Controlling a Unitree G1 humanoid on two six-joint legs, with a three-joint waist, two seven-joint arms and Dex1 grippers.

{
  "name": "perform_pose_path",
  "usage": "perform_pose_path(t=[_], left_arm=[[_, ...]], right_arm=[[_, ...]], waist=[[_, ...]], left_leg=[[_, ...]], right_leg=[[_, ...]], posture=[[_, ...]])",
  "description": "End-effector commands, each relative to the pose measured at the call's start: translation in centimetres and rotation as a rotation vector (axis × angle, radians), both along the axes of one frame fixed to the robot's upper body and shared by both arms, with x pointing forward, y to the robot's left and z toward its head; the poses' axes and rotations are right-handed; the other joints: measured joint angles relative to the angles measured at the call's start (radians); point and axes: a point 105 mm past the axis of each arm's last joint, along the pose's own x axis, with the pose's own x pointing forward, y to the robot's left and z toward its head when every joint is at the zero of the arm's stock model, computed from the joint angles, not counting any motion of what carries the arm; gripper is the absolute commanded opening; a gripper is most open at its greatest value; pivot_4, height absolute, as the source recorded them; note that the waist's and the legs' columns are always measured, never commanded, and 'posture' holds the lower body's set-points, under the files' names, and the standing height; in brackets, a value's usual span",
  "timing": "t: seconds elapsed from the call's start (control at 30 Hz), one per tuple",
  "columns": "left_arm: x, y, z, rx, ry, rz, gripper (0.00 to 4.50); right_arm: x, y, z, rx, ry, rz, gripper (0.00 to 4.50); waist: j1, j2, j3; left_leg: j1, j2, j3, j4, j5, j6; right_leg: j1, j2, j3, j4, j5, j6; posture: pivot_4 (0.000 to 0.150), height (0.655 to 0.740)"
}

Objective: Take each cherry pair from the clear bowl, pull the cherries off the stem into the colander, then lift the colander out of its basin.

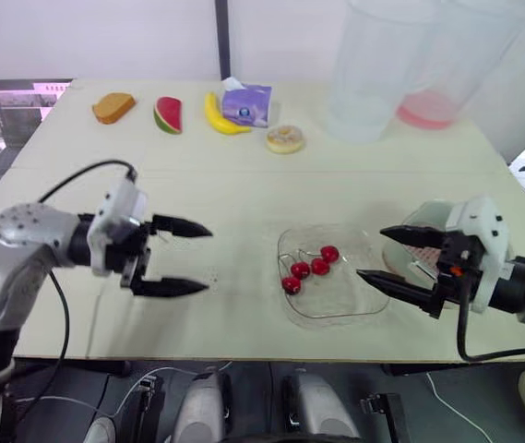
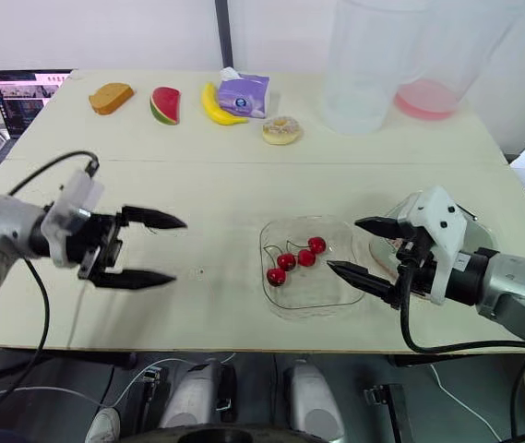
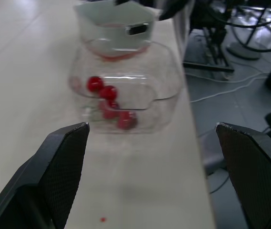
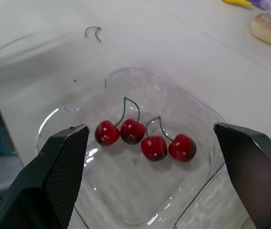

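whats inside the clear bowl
Four cherries in two stem-joined pairs lie in a row on the floor of the bowl. Nothing else shows inside. The bowl is see-through and nothing covers it, so no part looks hidden.

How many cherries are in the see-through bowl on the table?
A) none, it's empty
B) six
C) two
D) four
D: four shiny red cherries lie in a row, in two pairs, inside the clear square plastic bowl.
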Motion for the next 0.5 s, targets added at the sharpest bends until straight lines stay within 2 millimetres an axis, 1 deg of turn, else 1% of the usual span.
perform_pose_path(t=[0.03,0.17,0.3,0.33,0.4,0.5], left_arm=[[-0.2,-0.4,0.5,-0.002,-0.055,-0.006,4.44],[0.0,-0.8,0.4,-0.002,-0.052,-0.004,4.44],[0.2,-1.0,0.5,-0.006,-0.053,-0.006,4.44],[0.3,-1.1,0.5,-0.008,-0.052,-0.010,4.44],[0.3,-1.4,0.5,-0.012,-0.051,-0.022,4.44],[0.5,-1.6,0.5,-0.012,-0.053,-0.024,4.44]], right_arm=[[0.1,0.6,0.0,-0.044,-0.008,0.016,4.50],[0.5,1.6,-0.4,-0.110,0.016,0.063,4.50],[1.9,2.2,-0.8,-0.152,0.043,0.055,4.50],[2.4,2.4,-1.4,-0.175,0.084,0.053,4.50],[3.7,3.1,-2.4,-0.278,0.122,0.078,4.50],[4.3,3.3,-2.7,-0.392,0.118,0.120,4.50]], waist=[[0.001,0.000,0.000],[-0.003,0.000,0.000],[-0.005,0.000,0.000],[-0.004,0.000,0.000],[-0.006,0.000,0.000],[-0.003,0.000,0.000]], left_leg=[[0.000,0.000,0.000,0.000,0.000,0.000],[0.000,0.000,0.000,0.000,0.000,0.000],[0.000,0.000,0.000,0.000,0.000,0.000],[-0.001,0.000,0.000,0.000,0.000,0.000],[0.000,0.000,0.001,0.000,0.000,0.000],[-0.001,0.000,0.002,0.000,0.000,0.000]], right_leg=[[0.000,0.000,0.000,0.000,0.000,0.000],[0.000,0.000,0.000,0.000,0.000,0.000],[-0.001,0.001,0.000,0.000,0.000,0.000],[-0.002,0.001,0.000,0.000,0.000,0.000],[-0.002,0.000,0.001,0.000,0.000,0.000],[-0.004,0.000,0.001,0.000,0.000,-0.001]], posture=[[0.150,0.7400],[0.150,0.7400],[0.150,0.7400],[0.150,0.7400],[0.150,0.7400],[0.150,0.7400]])
